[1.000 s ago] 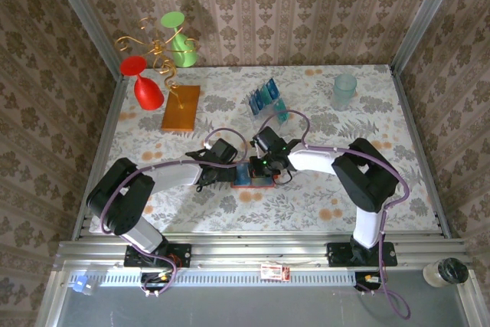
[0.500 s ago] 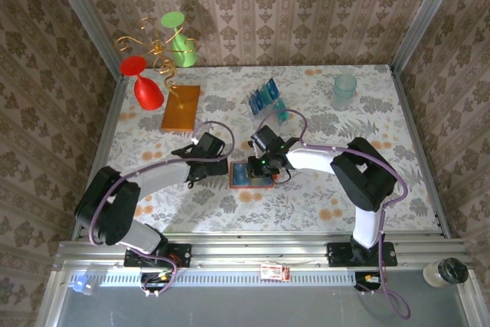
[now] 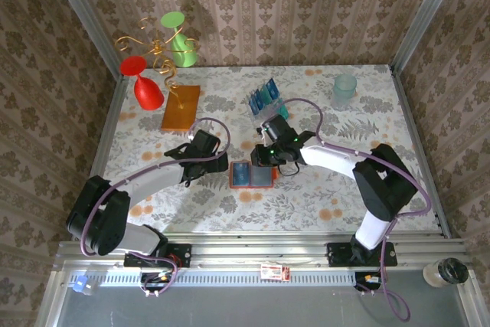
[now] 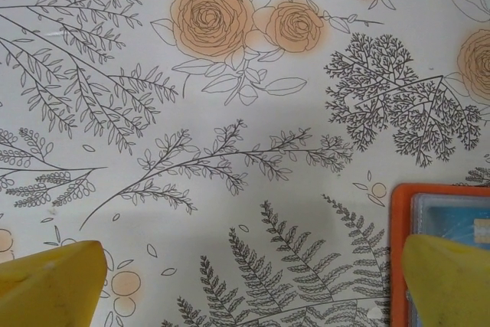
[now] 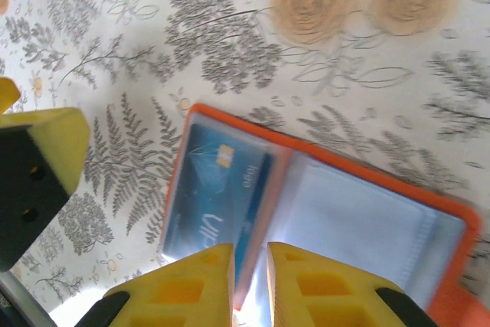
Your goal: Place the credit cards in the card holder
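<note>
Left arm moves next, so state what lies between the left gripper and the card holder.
Only bare floral cloth. The left wrist view shows the open left gripper over the cloth, with the card holder's orange edge by one finger.

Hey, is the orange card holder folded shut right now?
No, the card holder lies spread open, its grey-blue pockets facing up and a blue card tucked in one of them.

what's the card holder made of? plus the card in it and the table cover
Card holder: orange, smooth matt shell, looks like faux leather or soft plastic; can't tell which. Its sleeves: clear-to-milky flexible plastic, glare on them. Card: blue glossy plastic, chip patch visible through the sleeve. Table cover: printed floral sheet, slight sheen, probably vinyl or coated cloth.
</note>
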`<state>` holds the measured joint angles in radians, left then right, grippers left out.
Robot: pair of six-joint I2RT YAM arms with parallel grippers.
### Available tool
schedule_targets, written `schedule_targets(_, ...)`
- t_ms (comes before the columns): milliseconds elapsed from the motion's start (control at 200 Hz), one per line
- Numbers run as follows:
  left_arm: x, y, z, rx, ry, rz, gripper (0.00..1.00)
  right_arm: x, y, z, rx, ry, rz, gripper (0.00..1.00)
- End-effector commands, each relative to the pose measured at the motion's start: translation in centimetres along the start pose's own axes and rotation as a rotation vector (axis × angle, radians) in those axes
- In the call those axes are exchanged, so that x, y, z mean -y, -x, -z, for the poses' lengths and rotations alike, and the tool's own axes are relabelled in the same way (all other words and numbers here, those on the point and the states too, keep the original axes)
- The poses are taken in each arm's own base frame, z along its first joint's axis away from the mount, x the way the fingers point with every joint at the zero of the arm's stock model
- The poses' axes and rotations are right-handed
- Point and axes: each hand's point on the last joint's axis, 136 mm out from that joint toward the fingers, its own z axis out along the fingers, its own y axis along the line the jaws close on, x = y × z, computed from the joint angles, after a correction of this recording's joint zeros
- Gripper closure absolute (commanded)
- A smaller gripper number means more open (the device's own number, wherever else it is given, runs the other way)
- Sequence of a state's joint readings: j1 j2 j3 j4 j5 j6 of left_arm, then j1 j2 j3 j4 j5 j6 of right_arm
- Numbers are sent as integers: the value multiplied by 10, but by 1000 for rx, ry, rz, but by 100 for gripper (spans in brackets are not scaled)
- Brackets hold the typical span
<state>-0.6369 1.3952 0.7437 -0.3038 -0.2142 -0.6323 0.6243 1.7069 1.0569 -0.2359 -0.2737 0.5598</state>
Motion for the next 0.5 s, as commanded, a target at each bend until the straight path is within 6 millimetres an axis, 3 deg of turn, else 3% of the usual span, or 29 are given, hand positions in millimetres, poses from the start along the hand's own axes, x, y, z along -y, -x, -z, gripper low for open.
schedule_targets(0, 11, -4, 5, -2, -41, -15, 0, 17, -6, 7, -12, -16, -29, 81)
schedule_targets(210, 37, -7, 10, 13, -74, -45, 0, 36, -8, 3, -34, -12, -68, 84)
schedule_targets(495, 69, -21, 4, 2, -101, -80, 0, 37, -12, -12, -78, 11, -70, 91)
